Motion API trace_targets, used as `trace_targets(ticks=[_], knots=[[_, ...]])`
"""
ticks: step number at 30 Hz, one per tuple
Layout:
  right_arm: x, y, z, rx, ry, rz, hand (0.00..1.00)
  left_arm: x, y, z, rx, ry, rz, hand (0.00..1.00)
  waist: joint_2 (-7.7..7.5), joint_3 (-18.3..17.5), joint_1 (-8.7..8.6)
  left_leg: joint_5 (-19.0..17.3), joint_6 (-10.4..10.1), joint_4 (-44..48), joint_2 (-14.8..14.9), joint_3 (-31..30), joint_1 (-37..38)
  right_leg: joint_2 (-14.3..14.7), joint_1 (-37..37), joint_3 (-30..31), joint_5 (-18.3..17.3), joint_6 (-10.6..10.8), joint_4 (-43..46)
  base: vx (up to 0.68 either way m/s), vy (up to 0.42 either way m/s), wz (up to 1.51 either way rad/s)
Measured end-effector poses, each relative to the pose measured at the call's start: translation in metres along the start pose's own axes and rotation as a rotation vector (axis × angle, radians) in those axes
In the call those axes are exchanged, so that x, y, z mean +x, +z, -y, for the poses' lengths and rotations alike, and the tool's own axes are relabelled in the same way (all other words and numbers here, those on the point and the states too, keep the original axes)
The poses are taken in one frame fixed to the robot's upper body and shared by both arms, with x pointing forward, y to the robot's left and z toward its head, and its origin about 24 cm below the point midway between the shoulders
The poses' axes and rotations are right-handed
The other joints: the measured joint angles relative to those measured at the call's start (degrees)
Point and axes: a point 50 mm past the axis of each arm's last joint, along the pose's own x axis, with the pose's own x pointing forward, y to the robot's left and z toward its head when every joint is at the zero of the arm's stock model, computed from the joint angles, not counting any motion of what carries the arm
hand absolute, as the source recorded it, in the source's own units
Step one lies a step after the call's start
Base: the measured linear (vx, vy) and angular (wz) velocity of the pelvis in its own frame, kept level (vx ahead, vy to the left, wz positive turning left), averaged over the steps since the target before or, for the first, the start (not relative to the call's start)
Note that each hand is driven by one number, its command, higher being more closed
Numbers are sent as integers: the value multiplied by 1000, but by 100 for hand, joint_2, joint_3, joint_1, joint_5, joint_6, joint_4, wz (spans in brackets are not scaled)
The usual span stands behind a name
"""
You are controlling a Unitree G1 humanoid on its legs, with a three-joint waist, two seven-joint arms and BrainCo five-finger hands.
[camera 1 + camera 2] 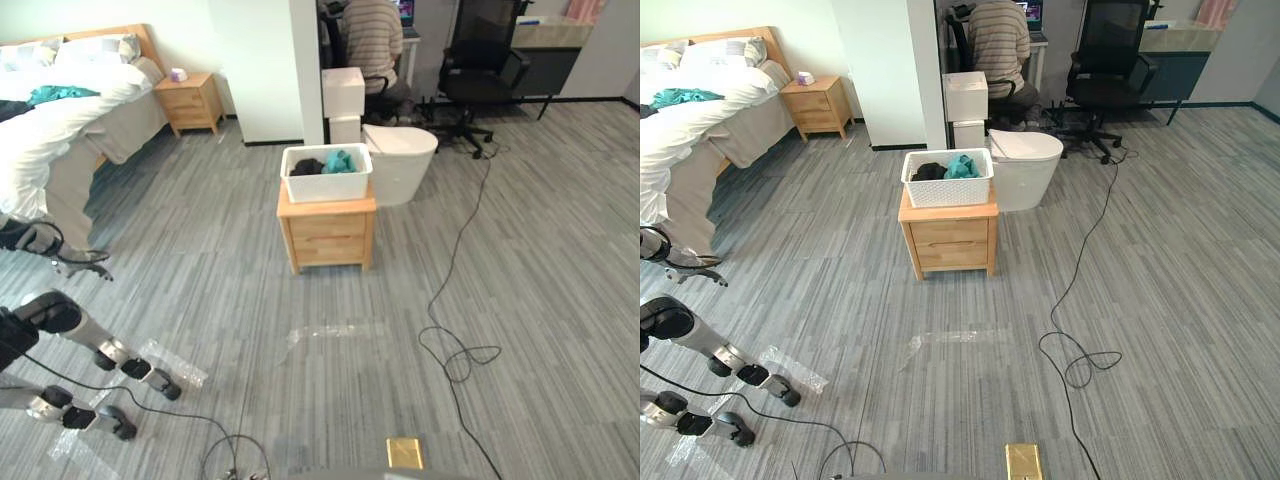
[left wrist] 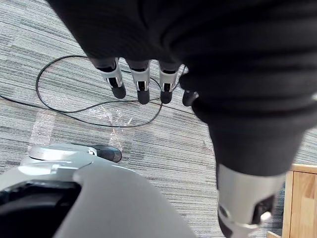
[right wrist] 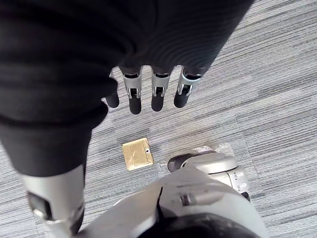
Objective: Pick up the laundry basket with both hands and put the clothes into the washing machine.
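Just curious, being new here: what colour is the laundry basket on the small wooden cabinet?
White. The laundry basket shows best in the right eye view.

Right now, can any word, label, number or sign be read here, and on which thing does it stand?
None can be read. The laundry basket, the wooden cabinet and the brass floor plate show no print; the screen beyond the seated person is too small to read.

Laundry basket (image 1: 326,187) on the cabinet (image 1: 327,238) top, at its back edge; clothes (image 1: 338,161) inside; toilet (image 1: 400,165) just behind, rightward; bed (image 1: 50,120) far left; person (image 1: 372,40) seated farther behind.
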Motion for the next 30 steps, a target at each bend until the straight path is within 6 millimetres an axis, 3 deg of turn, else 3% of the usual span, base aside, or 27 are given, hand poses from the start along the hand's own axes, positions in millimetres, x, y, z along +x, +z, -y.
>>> trace_targets(ticks=[30], knots=[[0, -1, -2, 28, 2, -6, 0, 1, 5, -1, -11, 2, 20, 0, -68, 95, 141, -4, -2, -4, -5, -3, 50, -8, 86, -53, 2, 1, -70, -20, -11, 1]])
